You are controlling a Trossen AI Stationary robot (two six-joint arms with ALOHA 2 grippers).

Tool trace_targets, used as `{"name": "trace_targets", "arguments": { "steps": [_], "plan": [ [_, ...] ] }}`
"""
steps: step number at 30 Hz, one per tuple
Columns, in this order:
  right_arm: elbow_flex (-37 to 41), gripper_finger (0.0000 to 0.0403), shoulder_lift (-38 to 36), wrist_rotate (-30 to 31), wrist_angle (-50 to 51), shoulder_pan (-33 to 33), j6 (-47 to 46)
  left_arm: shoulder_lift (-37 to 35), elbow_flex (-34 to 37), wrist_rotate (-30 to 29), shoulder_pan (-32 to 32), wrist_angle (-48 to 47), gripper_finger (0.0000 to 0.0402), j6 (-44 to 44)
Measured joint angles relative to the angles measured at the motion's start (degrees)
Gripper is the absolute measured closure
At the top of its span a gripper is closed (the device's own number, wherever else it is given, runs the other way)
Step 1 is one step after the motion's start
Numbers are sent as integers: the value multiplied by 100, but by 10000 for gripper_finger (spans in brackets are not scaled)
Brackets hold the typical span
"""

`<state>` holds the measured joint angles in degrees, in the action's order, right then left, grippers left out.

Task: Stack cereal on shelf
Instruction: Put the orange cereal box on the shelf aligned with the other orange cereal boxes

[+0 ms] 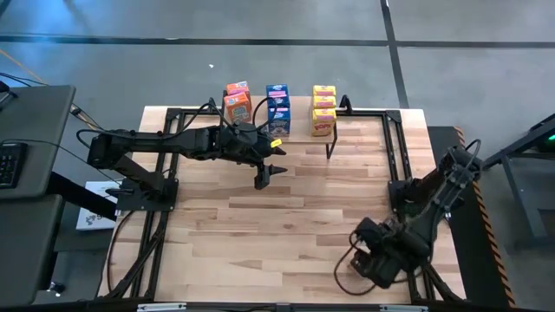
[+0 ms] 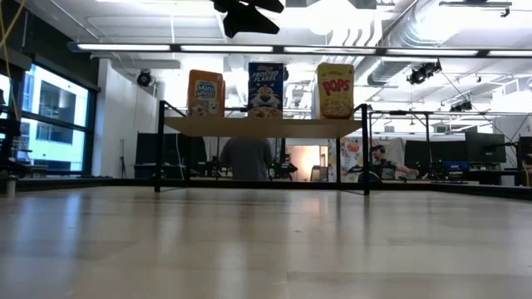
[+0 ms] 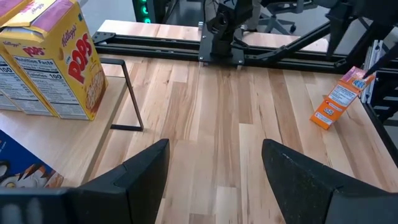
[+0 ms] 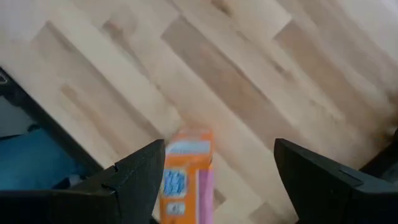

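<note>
Near the table's (image 1: 286, 217) front right corner, your right gripper (image 4: 214, 174), fingers spread, hovers over 1 orange cereal box (image 4: 185, 177); centre before pinching, left gripper (image 1: 269, 175) spread beside the shelf (image 2: 264, 126).

You have the shelf (image 2: 263, 126) at the frame's upper middle — orange (image 2: 205, 93), blue (image 2: 265, 89) and yellow (image 2: 335, 90) cereal boxes upright on it; one orange box (image 3: 341, 99) lies on the table (image 1: 286, 217).

Both arms are matte black, built of boxy jointed links on black frame bases with thin black cables looping along them, and each gripper, left (image 1: 270, 174) and right (image 4: 214, 180), ends in two broad, wedge-shaped dark fingers.
</note>
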<state>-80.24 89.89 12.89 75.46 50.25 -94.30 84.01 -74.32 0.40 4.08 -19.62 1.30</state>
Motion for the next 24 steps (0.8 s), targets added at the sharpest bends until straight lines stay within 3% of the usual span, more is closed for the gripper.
{"name": "trace_targets", "arguments": {
  "steps": [13,24],
  "plan": [
    [-12,109,436,-587,-543,570,-341,0,0,0,2,0,154,0],
    [-12,109,875,-880,-643,580,-273,0,0,0,2,-2,154,0]
  ]
}}
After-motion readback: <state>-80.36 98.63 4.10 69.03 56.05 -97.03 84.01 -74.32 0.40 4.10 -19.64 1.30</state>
